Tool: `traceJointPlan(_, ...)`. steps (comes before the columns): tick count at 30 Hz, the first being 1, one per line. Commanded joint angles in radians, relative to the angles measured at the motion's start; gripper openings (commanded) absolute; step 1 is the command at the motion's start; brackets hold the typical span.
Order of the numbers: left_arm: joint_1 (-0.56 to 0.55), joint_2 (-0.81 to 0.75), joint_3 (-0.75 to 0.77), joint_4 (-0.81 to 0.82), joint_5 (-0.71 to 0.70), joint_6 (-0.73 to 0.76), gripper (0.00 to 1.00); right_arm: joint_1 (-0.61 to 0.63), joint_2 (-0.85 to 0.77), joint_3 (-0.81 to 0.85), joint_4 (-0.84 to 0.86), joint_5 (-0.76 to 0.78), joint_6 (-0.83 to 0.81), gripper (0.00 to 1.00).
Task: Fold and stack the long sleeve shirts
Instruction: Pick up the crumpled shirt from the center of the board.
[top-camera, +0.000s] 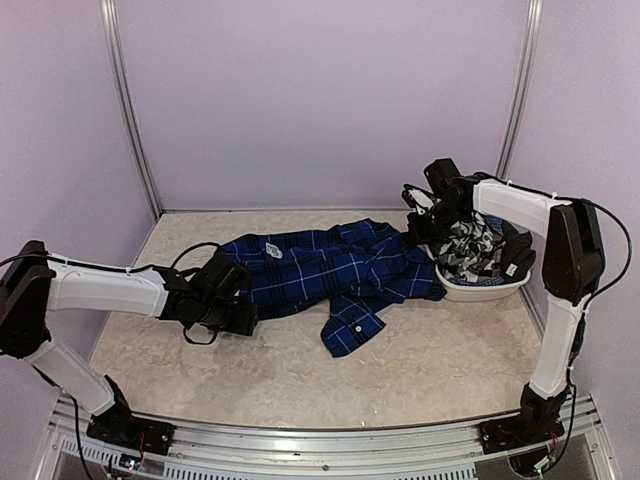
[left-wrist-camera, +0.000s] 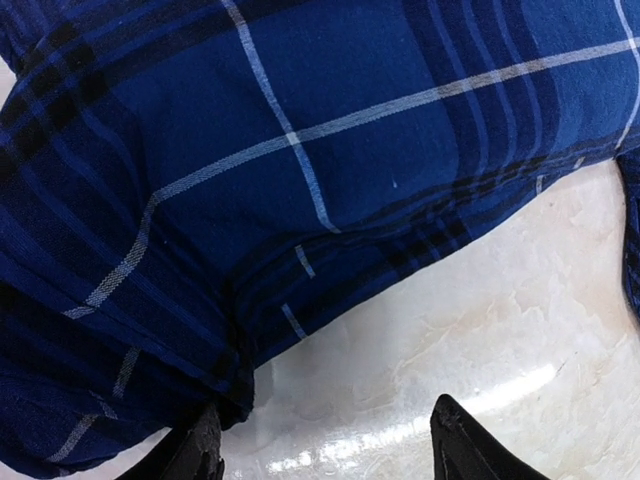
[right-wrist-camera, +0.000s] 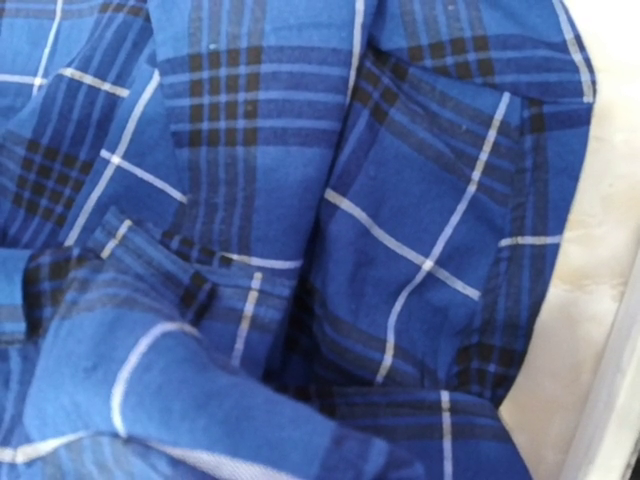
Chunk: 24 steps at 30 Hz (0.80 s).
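Blue shirt (top-camera: 330, 265) lies crumpled on the worktop (top-camera: 420, 370), unfolded. Black, grey and white patterned garment (top-camera: 475, 250) is bunched in the white basket (top-camera: 480, 293). My left jaws stand apart at the blue hem, nothing pinched. Right jaws closed near its far edge. Folding and stacking not started.

Overhead rear view; wrist cameras close above blue shirt (top-camera: 310, 270).
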Motion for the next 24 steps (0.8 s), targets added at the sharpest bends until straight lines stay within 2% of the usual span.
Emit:
traceJointPlan(1, 0.013, -0.002, -0.032, 0.0, -0.01, -0.033, 0.65, -0.01, -0.04, -0.006, 0.002, -0.005, -0.013, 0.0)
traceJointPlan(7, 0.015, -0.103, -0.1, 0.063, 0.067, -0.034, 0.61, -0.011, -0.032, -0.01, 0.006, -0.01, -0.011, 0.0)
traceJointPlan(13, 0.037, -0.239, -0.164, 0.088, 0.069, -0.07, 0.6, -0.01, -0.025, -0.009, 0.012, -0.022, -0.008, 0.0)
traceJointPlan(24, 0.148, -0.206, -0.191, 0.163, 0.125, -0.047, 0.56, -0.01, -0.028, 0.003, 0.005, -0.027, -0.011, 0.0)
